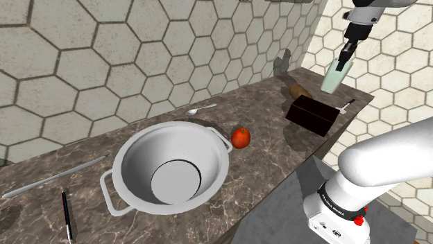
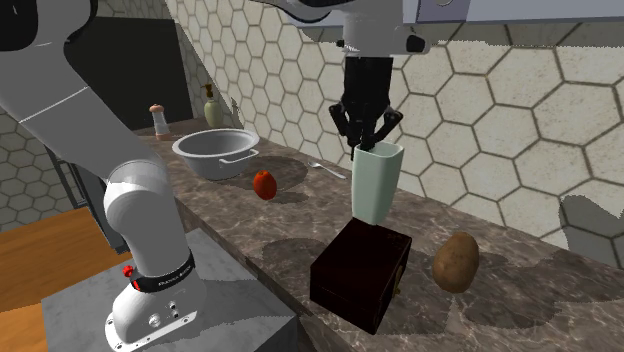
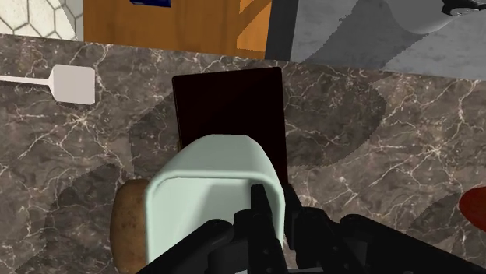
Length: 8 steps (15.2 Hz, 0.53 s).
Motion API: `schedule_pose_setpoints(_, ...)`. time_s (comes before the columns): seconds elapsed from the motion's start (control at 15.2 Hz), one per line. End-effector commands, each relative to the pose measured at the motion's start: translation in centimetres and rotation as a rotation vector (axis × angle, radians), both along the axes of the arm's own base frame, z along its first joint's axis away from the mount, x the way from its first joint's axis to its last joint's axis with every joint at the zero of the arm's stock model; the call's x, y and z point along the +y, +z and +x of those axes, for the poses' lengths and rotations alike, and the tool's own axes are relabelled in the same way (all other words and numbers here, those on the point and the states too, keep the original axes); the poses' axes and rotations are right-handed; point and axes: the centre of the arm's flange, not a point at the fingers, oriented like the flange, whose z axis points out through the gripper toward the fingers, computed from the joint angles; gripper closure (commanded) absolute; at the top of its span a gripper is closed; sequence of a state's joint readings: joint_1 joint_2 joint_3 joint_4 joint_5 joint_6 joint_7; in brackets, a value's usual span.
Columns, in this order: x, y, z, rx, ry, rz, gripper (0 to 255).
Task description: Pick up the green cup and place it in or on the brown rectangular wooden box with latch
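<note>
A pale green cup (image 1: 332,77) (image 2: 376,185) hangs upright in the air, my gripper (image 1: 345,59) (image 2: 366,140) shut on its rim from above. Directly beneath it lies the dark brown rectangular box (image 1: 313,114) (image 2: 360,275), lid closed, on the marble counter. The cup's base is a little above the box's lid and apart from it. In the wrist view the cup's open mouth (image 3: 210,202) sits in front of the box (image 3: 227,105), with my gripper (image 3: 265,204) clasping one wall of the rim.
A potato (image 2: 456,262) (image 3: 131,230) lies beside the box and a white spatula (image 3: 70,82) beyond it. Along the counter are a tomato (image 1: 241,137), a big white pot (image 1: 125,163), a spoon (image 1: 201,109) and a pen (image 1: 66,215). A hexagon-tiled wall backs the counter.
</note>
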<state>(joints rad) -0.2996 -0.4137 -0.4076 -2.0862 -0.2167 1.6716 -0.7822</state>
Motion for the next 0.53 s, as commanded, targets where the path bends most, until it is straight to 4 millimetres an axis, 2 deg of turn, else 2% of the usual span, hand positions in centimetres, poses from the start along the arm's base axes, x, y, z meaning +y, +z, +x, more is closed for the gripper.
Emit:
schedule_pose_setpoints(0.0,0.0,-1.3,0.0,0.0,0.0,0.0,255)
schedule_pose_setpoints(0.46,0.0,-5.0,0.0,0.0,0.0,0.0,255)
